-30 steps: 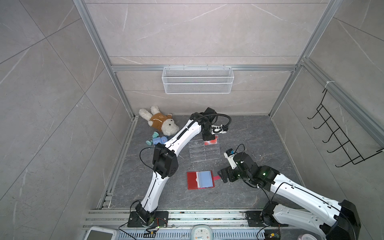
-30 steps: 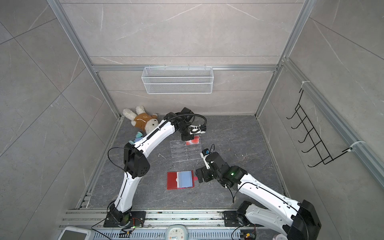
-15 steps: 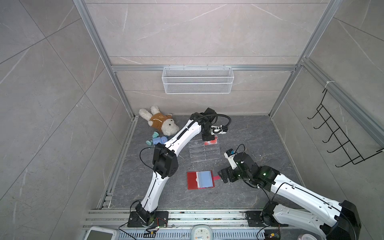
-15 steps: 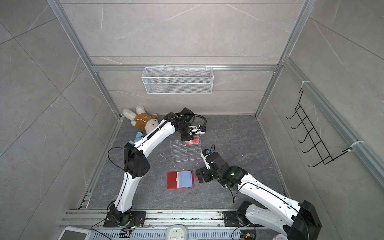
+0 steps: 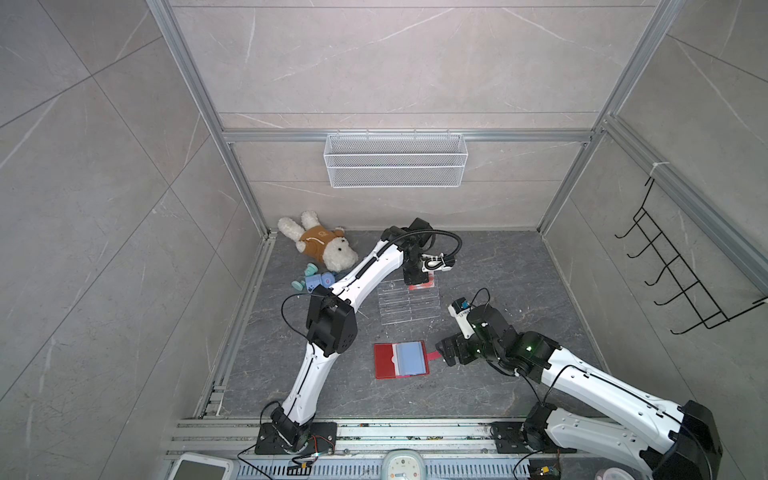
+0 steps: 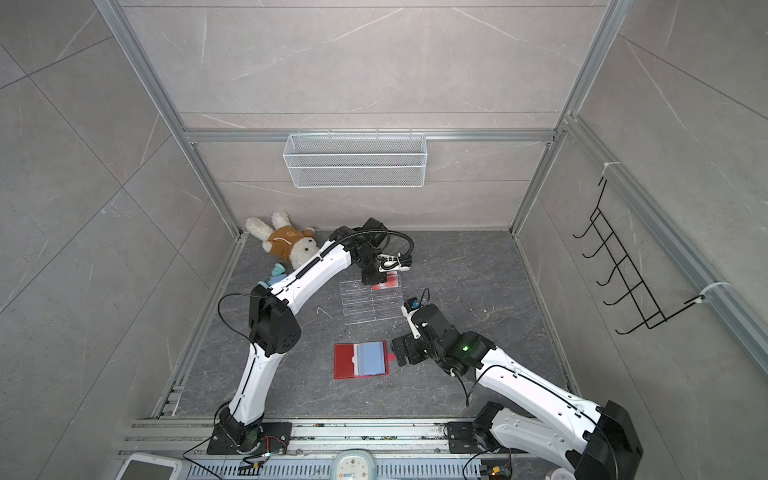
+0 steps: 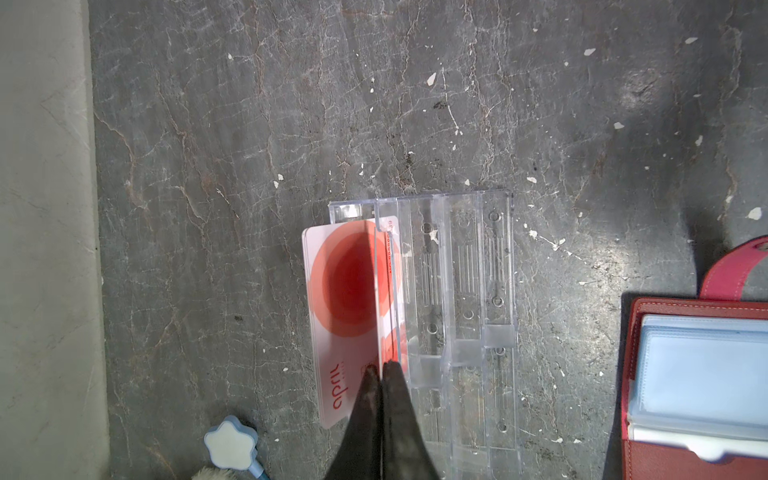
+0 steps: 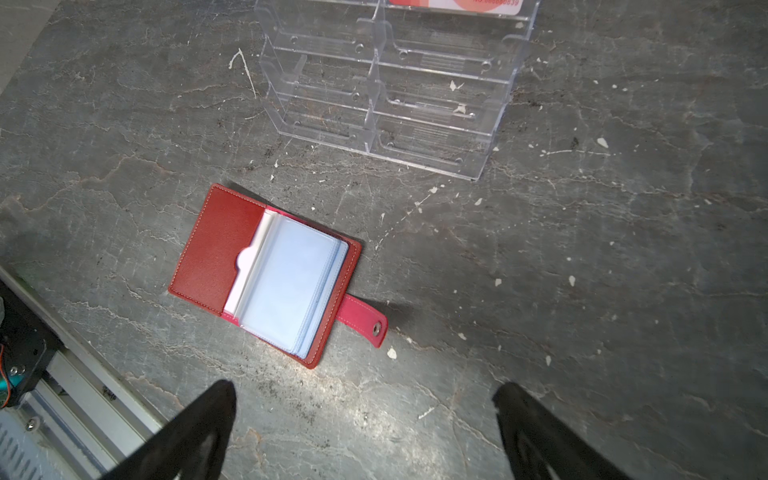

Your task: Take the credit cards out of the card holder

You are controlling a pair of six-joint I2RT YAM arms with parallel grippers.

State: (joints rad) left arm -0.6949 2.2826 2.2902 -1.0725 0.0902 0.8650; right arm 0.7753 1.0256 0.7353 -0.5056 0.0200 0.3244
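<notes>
The red card holder (image 5: 384,361) (image 6: 345,361) lies open on the floor, its pale blue sleeves (image 8: 291,278) facing up and its strap (image 8: 363,318) pointing at my right gripper. My right gripper (image 5: 445,354) (image 8: 365,415) hovers open just beyond the strap, with nothing between its fingers. My left gripper (image 5: 417,279) (image 7: 381,368) is shut on the edge of a credit card (image 7: 345,299), pinkish with a red circle, which stands in the rear tier of the clear acrylic stand (image 5: 409,301) (image 7: 457,311). A white edge (image 8: 249,266) shows in the holder's red pocket.
A plush rabbit (image 5: 318,245) and a blue toy (image 5: 311,282) lie at the back left, beside my left arm. A white wire basket (image 5: 395,160) hangs on the rear wall. A black hook rack (image 5: 673,270) is on the right wall.
</notes>
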